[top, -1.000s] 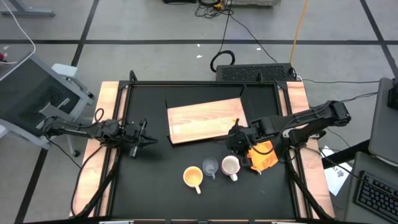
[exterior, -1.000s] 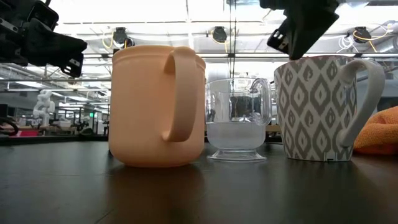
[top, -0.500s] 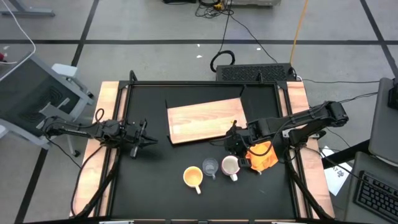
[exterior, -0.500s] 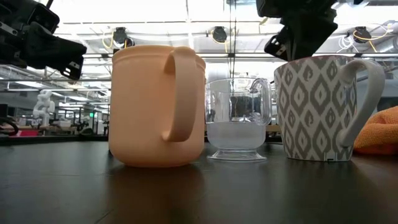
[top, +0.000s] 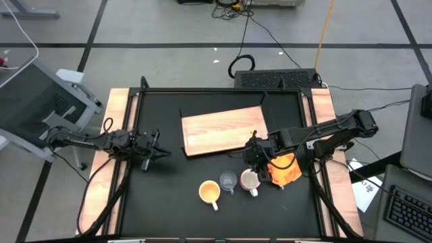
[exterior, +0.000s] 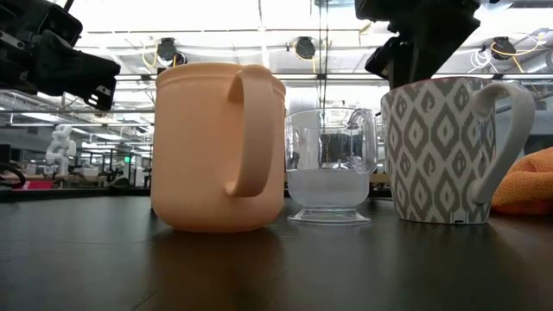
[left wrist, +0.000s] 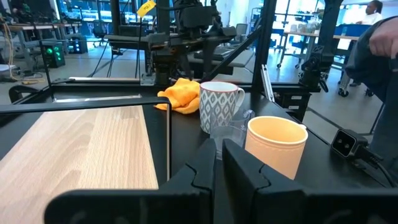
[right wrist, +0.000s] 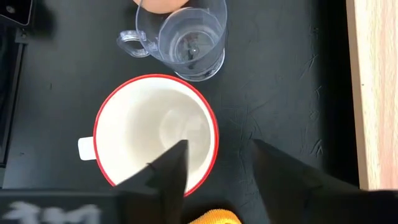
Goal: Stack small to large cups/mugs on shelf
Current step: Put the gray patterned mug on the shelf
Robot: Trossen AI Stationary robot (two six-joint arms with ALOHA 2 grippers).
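Desk surface is carrying everything, black and framed by pale wooden rails. Lying flat toward its far middle is the shelf, a wide light-brown board with nothing on it. Nearer the front edge, three cups are standing in a row: the yellow-orange mug, then the clear glass cup just beside it, then the white mug with a grey pattern outside and a red rim. All three are upright and look empty; the glass cup is showing only its clear bottom. An orange cloth is lying bunched just beside the white mug.

Compared with a second ago, the right pincer is now standing apart rather than together, and it is sitting a little lower, straight above the white mug, one finger over the mug's mouth and the other outside the rim. The cups, shelf and cloth are lying where they were.

The left pincer is waiting well apart on the left of the desk, its fingers nearly together and holding nothing.
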